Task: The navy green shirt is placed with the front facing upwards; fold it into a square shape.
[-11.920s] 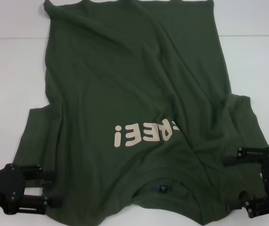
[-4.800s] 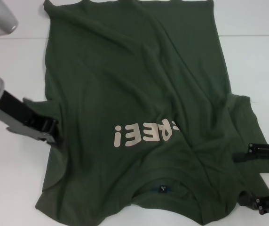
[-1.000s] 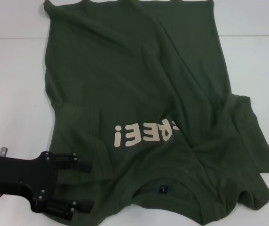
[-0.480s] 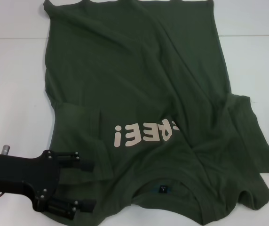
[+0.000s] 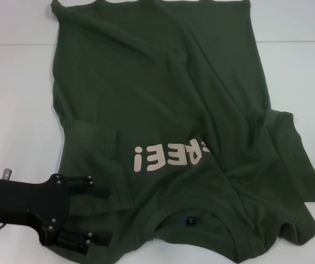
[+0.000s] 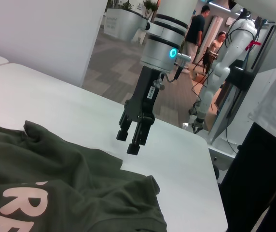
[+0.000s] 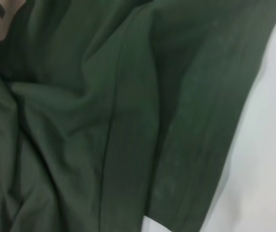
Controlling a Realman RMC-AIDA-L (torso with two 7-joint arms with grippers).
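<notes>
The surface [image 5: 14, 110] is plain white and matte, bare on both sides of the garment. Past its far edge, the left wrist view shows an open hall with a patterned grey floor, planters, two people standing well back, and a white mannequin-like robot figure [image 6: 225, 63] on a stand.

The navy green shirt [image 5: 163, 99] lies spread on the surface, front up, its collar [image 5: 193, 223] toward the robot and its hem at the far edge. Beige block lettering [image 5: 168, 155] crosses the chest, partly swallowed by a fold on its right end. The left sleeve [image 5: 94, 143] is folded inward onto the body; the right sleeve [image 5: 292, 154] lies out flat and rumpled. Long diagonal creases run through the torso.

The left hand [image 5: 94, 214] is raised well above the shirt's near-left corner, its two fingers spread apart over the cloth's edge and holding nothing. The right hand [image 6: 134, 141] hangs above bare surface just off the right sleeve, clear of the cloth, fingers wide apart and empty; in the head view only a dark sliver of it shows at the right edge.
</notes>
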